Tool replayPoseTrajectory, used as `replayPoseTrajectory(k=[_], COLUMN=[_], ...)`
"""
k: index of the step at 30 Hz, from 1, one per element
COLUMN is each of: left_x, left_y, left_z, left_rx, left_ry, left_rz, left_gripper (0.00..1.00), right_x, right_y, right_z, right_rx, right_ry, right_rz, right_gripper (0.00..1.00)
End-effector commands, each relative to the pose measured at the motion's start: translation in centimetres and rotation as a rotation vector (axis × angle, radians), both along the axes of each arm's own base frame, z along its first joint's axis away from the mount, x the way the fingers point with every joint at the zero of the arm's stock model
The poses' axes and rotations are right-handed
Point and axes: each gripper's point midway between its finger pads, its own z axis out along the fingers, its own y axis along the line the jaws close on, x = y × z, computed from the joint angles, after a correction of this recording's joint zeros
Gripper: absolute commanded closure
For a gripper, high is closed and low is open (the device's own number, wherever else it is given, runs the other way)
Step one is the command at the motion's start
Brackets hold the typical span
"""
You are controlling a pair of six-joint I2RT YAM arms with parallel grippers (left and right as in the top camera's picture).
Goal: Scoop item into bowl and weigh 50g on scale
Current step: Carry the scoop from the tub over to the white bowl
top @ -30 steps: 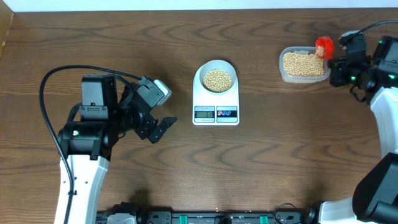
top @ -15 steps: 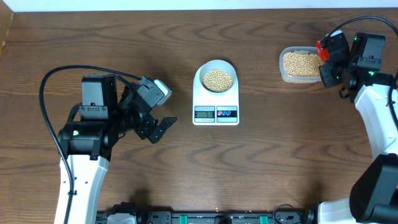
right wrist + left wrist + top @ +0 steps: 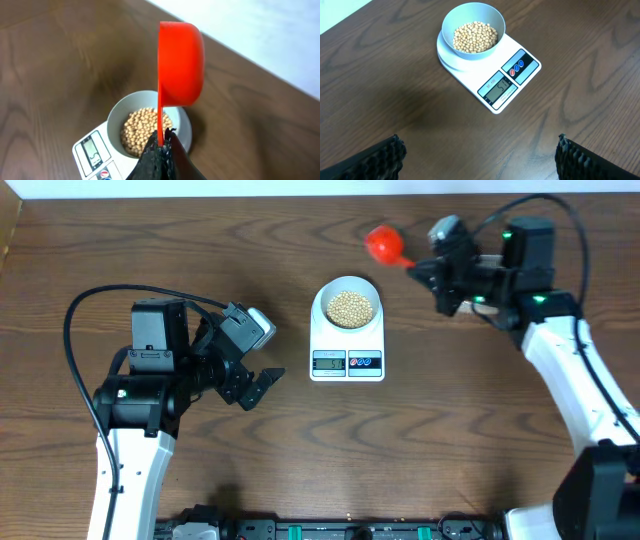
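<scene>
The pale blue-white bowl point(image 3: 371, 287) holds tan beans point(image 3: 349, 307) and stands on the white scale point(image 3: 347, 363) at mid-table. My right gripper point(image 3: 421, 268) is shut on the handle of a red scoop point(image 3: 383, 244), which hangs just behind and to the right of the bowl. In the right wrist view the scoop point(image 3: 181, 62) is seen edge-on above the bowl point(image 3: 114, 118), its inside hidden; the gripper point(image 3: 162, 149) pinches the handle. My left gripper point(image 3: 262, 386) is open and empty, left of the scale. The left wrist view shows the bowl point(image 3: 449, 20), beans point(image 3: 474, 36) and scale point(image 3: 512, 80).
The right arm lies over the back right of the table, where the clear tub stood; the tub is hidden. The left arm's base and cable take up the left side. The white wall edge runs along the back.
My right arm has swung left from the tub, carrying the red scoop to a spot just behind and right of the bowl. The left arm has not moved.
</scene>
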Motion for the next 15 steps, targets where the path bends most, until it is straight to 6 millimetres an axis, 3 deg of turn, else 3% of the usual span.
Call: replayPoseTrajectory(k=[1, 2, 4, 9, 15], left_x=[0.3, 0.3, 0.3, 0.3, 0.3], left_y=[0.1, 0.1, 0.1, 0.1, 0.1], left_z=[0.7, 0.7, 0.7, 0.7, 0.7], left_rx=[0.005, 0.005, 0.005, 0.005, 0.005], left_ry=[-0.023, -0.023, -0.023, -0.023, -0.023], left_rz=[-0.005, -0.005, -0.005, -0.005, -0.005], left_gripper=[0.02, 0.02, 0.02, 0.01, 0.02], right_x=[0.9, 0.9, 0.9, 1.1, 0.8], right_y=[1.8, 2.9, 3.7, 4.4, 4.6], right_z=[-3.2, -4.7, -5.9, -8.3, -9.4], right_rx=[-0.125, -0.188, -0.255, -0.397, -0.424], right_ry=[0.0, -0.014, -0.039, -0.081, -0.064], right_rz=[-0.02, 0.0, 0.018, 0.03, 0.045], right_gripper=[0.99, 0.99, 0.99, 0.99, 0.99])
